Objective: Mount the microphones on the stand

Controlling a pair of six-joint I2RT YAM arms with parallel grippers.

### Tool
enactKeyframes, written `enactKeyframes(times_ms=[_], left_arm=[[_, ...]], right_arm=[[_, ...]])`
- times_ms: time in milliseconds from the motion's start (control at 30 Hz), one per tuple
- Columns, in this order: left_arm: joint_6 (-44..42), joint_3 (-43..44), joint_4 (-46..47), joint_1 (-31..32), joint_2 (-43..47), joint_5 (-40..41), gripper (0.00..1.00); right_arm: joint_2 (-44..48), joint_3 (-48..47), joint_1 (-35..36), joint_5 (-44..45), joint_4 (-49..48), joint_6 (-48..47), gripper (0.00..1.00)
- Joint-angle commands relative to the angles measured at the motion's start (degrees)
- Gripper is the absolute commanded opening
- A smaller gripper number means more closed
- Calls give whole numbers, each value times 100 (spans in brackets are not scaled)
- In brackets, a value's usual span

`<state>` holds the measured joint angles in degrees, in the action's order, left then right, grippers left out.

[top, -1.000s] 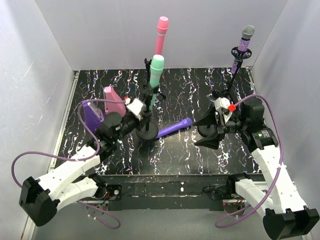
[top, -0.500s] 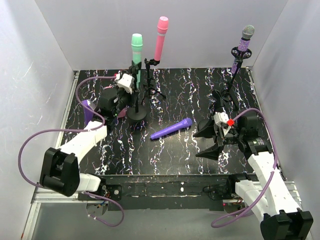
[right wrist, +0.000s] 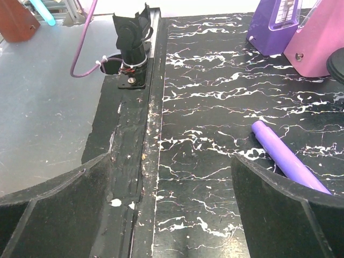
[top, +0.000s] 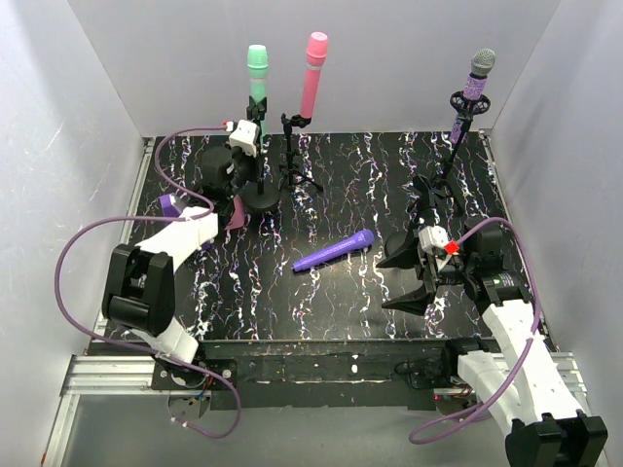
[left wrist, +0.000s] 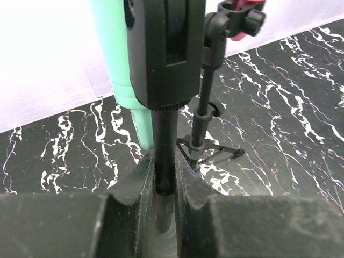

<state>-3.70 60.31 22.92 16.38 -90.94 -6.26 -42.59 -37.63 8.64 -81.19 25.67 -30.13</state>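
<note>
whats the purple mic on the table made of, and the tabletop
The purple microphone looks like smooth moulded plastic: uniform colour, soft sheen. The tabletop is black with white veins, a marble look; probably a printed sheet or laminate, hard to tell.

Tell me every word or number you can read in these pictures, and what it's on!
None can be read.
The mint green microphone, pink microphone, glittery purple microphone and plain purple microphone show no lettering.
The purple wedge box has a pale front panel, too blurred to read.
</note>
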Motion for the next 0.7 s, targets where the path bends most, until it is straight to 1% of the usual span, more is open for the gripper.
enactKeyframes(times_ms=[0,200,433,667], left_arm=[[-210,630,670,-144,-108,195,0],[-157,938,723,-293,-521,169,0],[-104,1175,1004,-416,-1057,73,0],[45,1167,1311,-487,-1392,-173,0]], right_arm=[[58,1,-29,-134,17,-213,98],[31,-8,-29,-169,43,-256,98],[14,-17,-38,-169,78,-292,98],[14,-25,-56,-161,131,-344,98]])
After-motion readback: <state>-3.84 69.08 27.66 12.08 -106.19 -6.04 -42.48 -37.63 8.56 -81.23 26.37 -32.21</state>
